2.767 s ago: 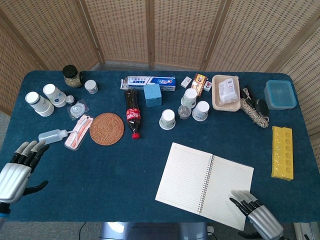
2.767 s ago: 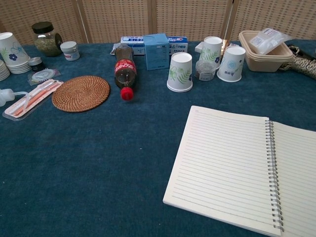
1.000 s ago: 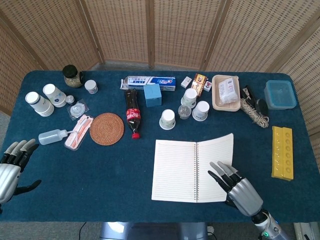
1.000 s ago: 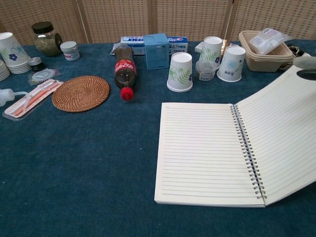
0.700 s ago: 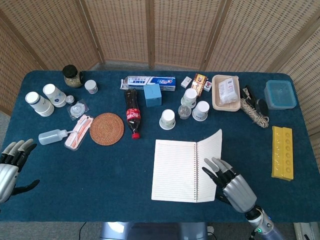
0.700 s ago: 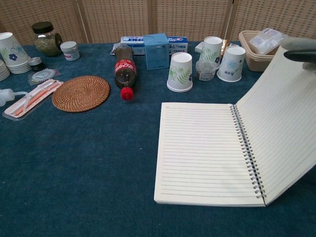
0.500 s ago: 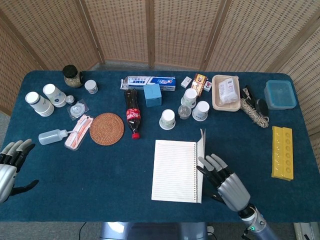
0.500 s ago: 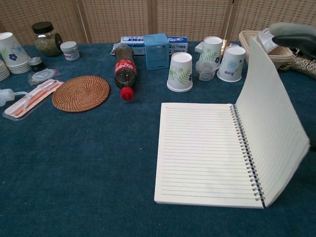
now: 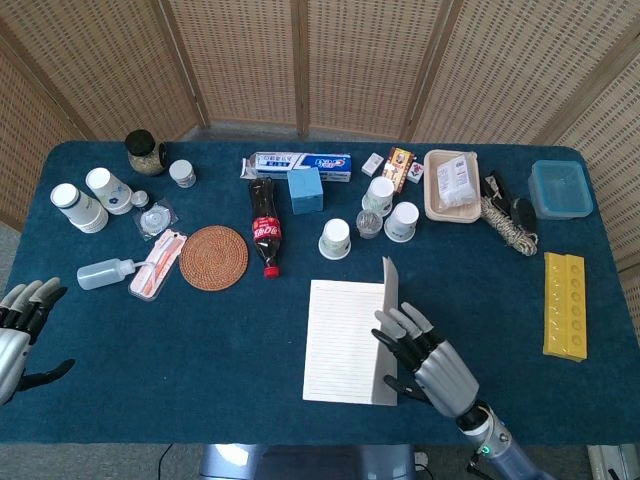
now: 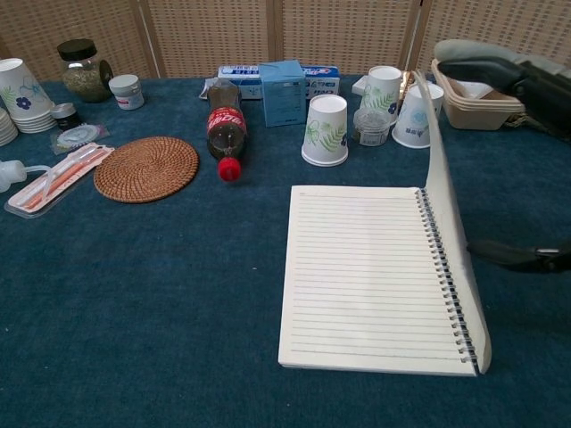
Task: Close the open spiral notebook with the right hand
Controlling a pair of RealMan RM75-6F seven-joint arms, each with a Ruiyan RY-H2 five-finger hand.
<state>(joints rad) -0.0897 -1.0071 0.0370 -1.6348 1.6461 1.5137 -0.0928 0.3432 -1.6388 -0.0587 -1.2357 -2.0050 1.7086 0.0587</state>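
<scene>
Spiral notebook (image 9: 343,338) lies on the blue desk (image 9: 230,340), near the front edge, right of centre. Left page flat, lined side up. Right half (image 10: 446,209) stands nearly upright on the wire spine (image 10: 443,267), tilted slightly toward the left page in the chest view.

Right robot hand (image 9: 425,360) is just right of the raised half, fingers (image 9: 398,325) spread and stretched toward it, their tips touching its outer face. It grips nothing; the hand is open and propping the raised half up. In the chest view, the fingers (image 10: 486,58) show at the top edge of the raised half and the thumb (image 10: 522,256) shows lower, to the right of the spine.

Left robot hand (image 9: 18,325) sits at the desk's left front corner, fingers apart, holding nothing, well apart from the notebook.

Beyond the notebook: cola bottle (image 9: 263,227) lying on its side, round woven coaster (image 9: 213,257) to its left, 3 paper cups (image 9: 336,238) behind the notebook. Yellow tray (image 9: 564,305) lies near the right edge.
</scene>
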